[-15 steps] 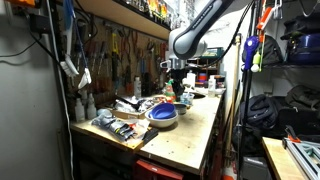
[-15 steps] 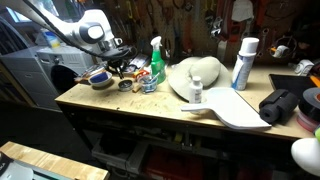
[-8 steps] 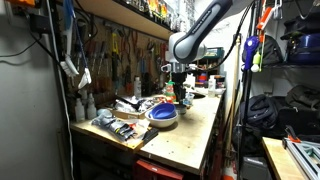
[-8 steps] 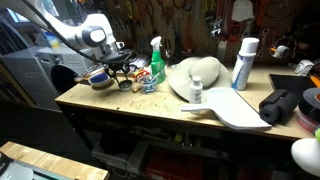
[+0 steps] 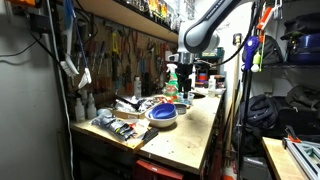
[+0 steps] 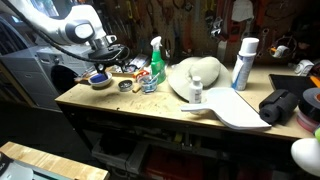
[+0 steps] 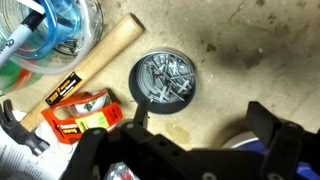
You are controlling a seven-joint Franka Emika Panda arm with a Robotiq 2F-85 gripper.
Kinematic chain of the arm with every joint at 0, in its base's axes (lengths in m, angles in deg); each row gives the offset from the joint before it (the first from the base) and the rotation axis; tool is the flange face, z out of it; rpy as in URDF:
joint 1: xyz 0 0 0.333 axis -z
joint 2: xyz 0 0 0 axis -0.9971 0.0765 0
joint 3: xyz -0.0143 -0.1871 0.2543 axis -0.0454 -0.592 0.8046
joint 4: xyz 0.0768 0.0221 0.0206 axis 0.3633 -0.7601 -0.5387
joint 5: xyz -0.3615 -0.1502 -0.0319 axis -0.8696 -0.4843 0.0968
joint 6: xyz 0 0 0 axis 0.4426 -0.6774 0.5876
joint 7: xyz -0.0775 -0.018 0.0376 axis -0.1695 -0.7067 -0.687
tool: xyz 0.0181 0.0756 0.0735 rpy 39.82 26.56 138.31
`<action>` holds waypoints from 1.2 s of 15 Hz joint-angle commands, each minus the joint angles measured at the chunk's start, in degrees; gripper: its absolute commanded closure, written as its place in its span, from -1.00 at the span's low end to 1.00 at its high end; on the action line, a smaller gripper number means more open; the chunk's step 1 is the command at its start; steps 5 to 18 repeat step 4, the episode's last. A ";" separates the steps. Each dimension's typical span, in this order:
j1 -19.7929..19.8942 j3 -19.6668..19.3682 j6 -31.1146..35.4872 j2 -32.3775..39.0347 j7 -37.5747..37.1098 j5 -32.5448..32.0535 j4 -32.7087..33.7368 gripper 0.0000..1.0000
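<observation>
1 round tin of screws (image 7: 165, 79) lies just beyond the spread pincer (image 7: 200, 120), a hammer handle (image 7: 95, 65) beside it

Dim, grainy workshop views; overhead light, soft wrist view, dark corners.

Wooden workbench (image 7: 262, 48): hammer (image 7: 92, 62), screw tin (image 7: 165, 80), tape roll (image 7: 84, 113).

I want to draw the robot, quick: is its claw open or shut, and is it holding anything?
Gripper: open, nothing between its fingers; round tin of metal bits close by.
</observation>
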 commanded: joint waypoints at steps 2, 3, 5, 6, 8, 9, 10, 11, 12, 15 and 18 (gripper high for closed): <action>-2.18 -1.57 11.68 -17.27 5.95 11.82 -17.62 -1.00; -1.88 -1.57 7.64 -9.13 3.08 7.07 -9.27 -1.00; -2.28 -1.94 8.32 -11.20 3.30 7.33 -11.08 -1.00; -2.28 -1.94 8.32 -11.20 3.30 7.33 -11.08 -1.00; -2.28 -1.94 8.32 -11.20 3.30 7.33 -11.08 -1.00; -2.28 -1.94 8.32 -11.20 3.30 7.33 -11.08 -1.00; -2.28 -1.94 8.32 -11.20 3.30 7.33 -11.08 -1.00; -2.28 -1.94 8.32 -11.20 3.30 7.33 -11.08 -1.00; -2.28 -1.94 8.32 -11.20 3.30 7.33 -11.08 -1.00; -2.28 -1.94 8.32 -11.20 3.30 7.33 -11.08 -1.00; -2.28 -1.94 8.32 -11.20 3.30 7.33 -11.08 -1.00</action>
